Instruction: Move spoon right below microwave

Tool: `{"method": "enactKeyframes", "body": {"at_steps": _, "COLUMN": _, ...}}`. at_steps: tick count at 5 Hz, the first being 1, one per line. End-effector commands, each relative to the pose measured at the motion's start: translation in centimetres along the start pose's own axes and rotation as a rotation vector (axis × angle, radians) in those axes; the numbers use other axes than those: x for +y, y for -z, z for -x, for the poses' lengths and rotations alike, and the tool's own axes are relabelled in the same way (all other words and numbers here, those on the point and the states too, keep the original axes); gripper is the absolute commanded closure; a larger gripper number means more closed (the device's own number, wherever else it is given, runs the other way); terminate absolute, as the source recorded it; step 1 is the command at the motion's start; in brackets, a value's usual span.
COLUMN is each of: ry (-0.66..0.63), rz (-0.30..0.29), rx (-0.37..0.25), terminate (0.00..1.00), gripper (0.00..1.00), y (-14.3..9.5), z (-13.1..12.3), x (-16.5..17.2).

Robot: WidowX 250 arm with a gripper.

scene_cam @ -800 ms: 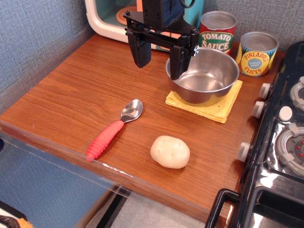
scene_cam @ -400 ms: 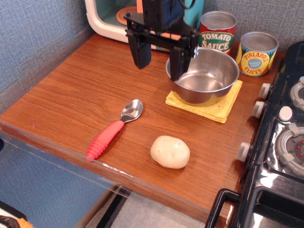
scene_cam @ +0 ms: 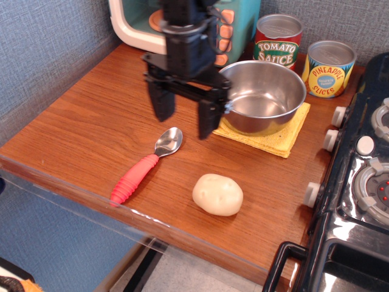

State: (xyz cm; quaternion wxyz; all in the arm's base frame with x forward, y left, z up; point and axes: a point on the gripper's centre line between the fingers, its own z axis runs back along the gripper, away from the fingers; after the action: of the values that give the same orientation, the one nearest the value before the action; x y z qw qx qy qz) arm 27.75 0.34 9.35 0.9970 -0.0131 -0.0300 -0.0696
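While your gripper (scene_cam: 185, 125) hangs with jaws spread wide and empty just above the spoon's bowl, the spoon (scene_cam: 146, 165) lies flat on the wooden counter (scene_cam: 91, 115). Its long axis runs diagonally: silver bowl toward the microwave (scene_cam: 137, 21) at the back, red handle toward the front edge, left of the potato (scene_cam: 217, 194).

We note the spoon (scene_cam: 146, 167) lying flat near the bench's front edge; microwave (scene_cam: 137, 24) at back-left corner.
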Motion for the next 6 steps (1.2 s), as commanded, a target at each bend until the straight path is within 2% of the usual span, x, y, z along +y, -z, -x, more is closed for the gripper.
{"method": "enactKeyframes", "body": {"at_steps": 1, "ry": -0.002, "rz": -0.046, "rx": -0.05, "terminate": 0.0, "gripper": 0.0, "y": 3.4, "z": 3.1, "x": 2.9}}
{"method": "enactKeyframes", "body": {"at_steps": 2, "ry": -0.002, "rz": -0.014, "rx": -0.068, "terminate": 0.0, "gripper": 0.0, "y": 5.0, "z": 3.3, "x": 3.9}}
{"method": "enactKeyframes", "body": {"at_steps": 3, "ry": 0.011, "rz": -0.03, "rx": -0.076, "terminate": 0.0, "gripper": 0.0, "y": 6.3, "z": 3.3, "x": 4.7}}
{"method": "enactKeyframes", "body": {"at_steps": 4, "ry": 0.051, "rz": -0.086, "rx": -0.08, "terminate": 0.0, "gripper": 0.0, "y": 7.3, "z": 3.4, "x": 5.0}}
{"method": "enactKeyframes", "body": {"at_steps": 5, "ry": 0.063, "rz": -0.108, "rx": -0.049, "terminate": 0.0, "gripper": 0.0, "y": 8.4, "z": 3.3, "x": 4.7}}
{"method": "enactKeyframes", "body": {"at_steps": 6, "ry": 0.067, "rz": -0.099, "rx": -0.037, "terminate": 0.0, "gripper": 0.0, "y": 9.0, "z": 3.4, "x": 4.6}}
